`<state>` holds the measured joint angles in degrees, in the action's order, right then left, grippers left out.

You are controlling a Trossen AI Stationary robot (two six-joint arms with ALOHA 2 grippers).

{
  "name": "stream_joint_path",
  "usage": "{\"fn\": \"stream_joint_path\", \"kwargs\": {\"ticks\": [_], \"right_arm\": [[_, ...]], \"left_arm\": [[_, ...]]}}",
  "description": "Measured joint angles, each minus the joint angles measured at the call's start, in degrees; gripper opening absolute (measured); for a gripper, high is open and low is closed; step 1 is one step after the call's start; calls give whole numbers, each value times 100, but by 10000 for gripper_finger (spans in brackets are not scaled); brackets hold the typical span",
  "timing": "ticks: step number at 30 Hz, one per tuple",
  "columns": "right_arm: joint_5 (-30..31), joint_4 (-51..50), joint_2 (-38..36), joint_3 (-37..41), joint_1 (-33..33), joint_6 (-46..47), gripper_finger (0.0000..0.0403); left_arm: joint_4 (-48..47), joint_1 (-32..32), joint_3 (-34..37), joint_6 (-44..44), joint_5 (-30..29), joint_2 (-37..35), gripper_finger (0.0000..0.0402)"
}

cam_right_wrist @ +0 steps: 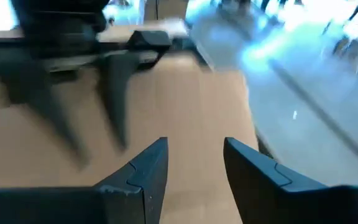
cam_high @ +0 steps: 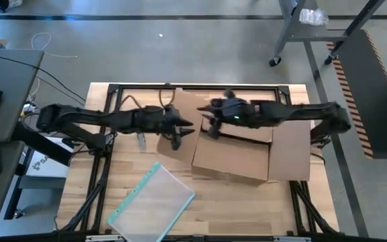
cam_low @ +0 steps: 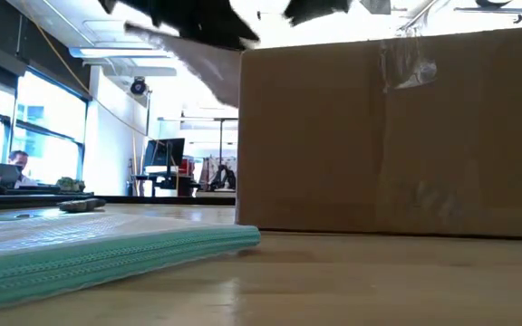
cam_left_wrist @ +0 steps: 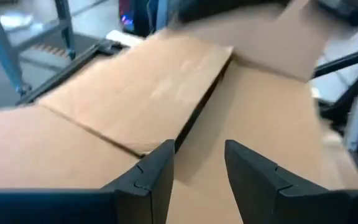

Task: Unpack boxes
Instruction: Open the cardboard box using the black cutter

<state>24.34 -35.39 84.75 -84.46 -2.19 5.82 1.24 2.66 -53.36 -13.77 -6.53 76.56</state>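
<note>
Behind the table, an office room with bright windows is showing in the low view, and a person is sitting at a screen at the far left of that frame. You are working on a pale wooden table (cam_high: 234,202) ringed by a dark frame.

Sitting right of centre in the high view is the cardboard box (cam_high: 237,158), the largest thing on the table, with a flap spreading out toward the right edge and another lying toward the upper left. In the low view its brown side wall is filling the right half of the frame, with clear tape glinting near the top.

Lying at the lower left of the high view, close to the box, is a flat clear pouch (cam_high: 152,202) with a teal edge.

Your left gripper (cam_high: 184,128) is hovering at the box's upper left flap, its fingers standing apart with nothing between them. Your right gripper (cam_high: 210,129) is facing it from just beside, over the box's top edge, jaws likewise parted and empty.

Judging by the corrugated board, the box is probably light and fairly stiff, though the flaps will likely bend at their creases. Take hold of a flap by its free edge.
</note>
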Motion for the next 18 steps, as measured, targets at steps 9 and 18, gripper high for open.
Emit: {"fn": "stream_joint_path", "kwargs": {"ticks": [9, 18], "right_arm": [[-1224, -3428, -1024, -217, -1084, 3275, 142], [-2230, -5281, -1225, 132, -1641, 6399, 128]], "left_arm": [[-776, 359, -5, -74, -419, 696, 126], [-981, 625, -3, -17, -466, 854, 126]]}}
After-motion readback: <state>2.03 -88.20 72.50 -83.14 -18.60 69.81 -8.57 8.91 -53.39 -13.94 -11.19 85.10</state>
